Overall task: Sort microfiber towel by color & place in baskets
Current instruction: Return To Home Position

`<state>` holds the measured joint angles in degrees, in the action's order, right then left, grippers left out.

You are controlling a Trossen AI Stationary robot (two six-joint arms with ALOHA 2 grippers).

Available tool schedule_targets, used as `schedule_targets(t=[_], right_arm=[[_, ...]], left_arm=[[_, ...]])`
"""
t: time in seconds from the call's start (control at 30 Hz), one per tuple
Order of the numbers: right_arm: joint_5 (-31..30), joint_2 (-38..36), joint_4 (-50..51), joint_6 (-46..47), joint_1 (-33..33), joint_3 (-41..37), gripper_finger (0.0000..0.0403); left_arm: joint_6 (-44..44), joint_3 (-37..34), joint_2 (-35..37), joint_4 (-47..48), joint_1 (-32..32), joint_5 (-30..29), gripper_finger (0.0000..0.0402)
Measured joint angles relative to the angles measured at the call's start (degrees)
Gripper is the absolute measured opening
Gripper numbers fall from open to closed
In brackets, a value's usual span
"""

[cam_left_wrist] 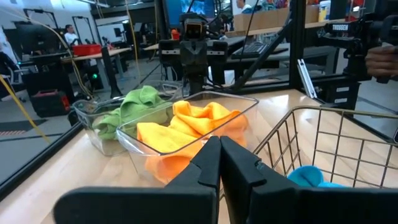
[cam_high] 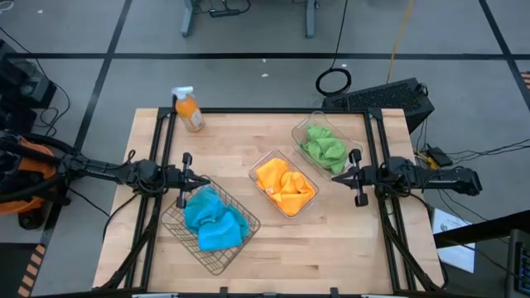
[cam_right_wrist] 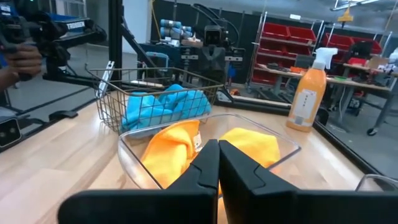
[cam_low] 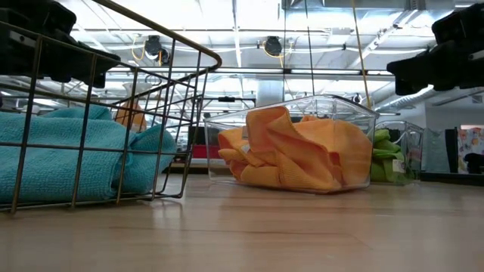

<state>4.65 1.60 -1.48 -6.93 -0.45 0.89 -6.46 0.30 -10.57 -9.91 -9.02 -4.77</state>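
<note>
Blue microfiber towels (cam_high: 214, 218) lie in the dark wire-mesh basket (cam_high: 197, 250) at the near left. Orange towels (cam_high: 284, 186) fill the clear tub (cam_high: 262, 165) in the middle. Green towels (cam_high: 323, 148) lie in the clear tub (cam_high: 303, 128) at the far right. My left gripper (cam_high: 202, 180) hangs shut, level, over the wire basket's far end, holding nothing. My right gripper (cam_high: 338, 176) hangs shut, level, above the table beside the green tub, also holding nothing.
An orange spray bottle (cam_high: 188, 108) stands at the table's far left corner. Bare wood lies along the near edge and at the near right. A person's hand (cam_left_wrist: 380, 59) shows beyond the table's near edge.
</note>
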Motion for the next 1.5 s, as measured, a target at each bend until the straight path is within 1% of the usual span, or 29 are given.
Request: schedule_targets(t=[0.27, 0.4, 0.6, 0.77, 0.9, 1.03, 1.23, 1.37, 1.5], right_arm=[[0.13, 0.01, 0.00, 0.28, 0.00, 0.00, 0.0000], [1.40, 0.01, -0.24, 0.30, 0.20, 0.00, 0.0000], [1.07, 0.01, -0.22, 2.05, 0.17, 0.00, 0.0000], [1.14, 0.01, -0.22, 5.58, 0.17, 0.00, 0.0000], [1.18, 0.01, -0.22, 6.48, 0.17, 0.00, 0.0000], [1.18, 0.01, -0.22, 6.49, 0.17, 0.00, 0.0000], [1.18, 0.01, -0.24, 6.49, 0.17, 0.00, 0.0000], [1.18, 0.01, -0.24, 6.49, 0.17, 0.00, 0.0000], [1.18, 0.01, -0.24, 6.48, 0.16, 0.00, 0.0000]], left_arm=[[0.02, -0.01, 0.00, 0.55, 0.00, 0.01, 0.0011], [0.14, -0.05, 0.00, 2.12, 0.00, -0.01, 0.0011], [0.04, -0.05, 0.95, 3.73, 0.00, -0.46, 0.0011], [-1.39, -0.05, 2.26, 4.69, 0.13, -1.36, 0.0011], [-1.94, -0.05, 3.88, 4.53, 1.83, -2.14, 0.0011], [-1.77, -0.05, 5.69, 5.02, 3.50, -0.54, 0.0011], [-1.20, -0.05, 8.50, 6.17, 5.30, 4.69, 0.0011], [0.18, -0.05, 10.46, 6.51, 6.24, 4.93, 0.0011], [0.52, -0.05, 10.56, 6.38, 6.79, 4.91, 0.0011]])
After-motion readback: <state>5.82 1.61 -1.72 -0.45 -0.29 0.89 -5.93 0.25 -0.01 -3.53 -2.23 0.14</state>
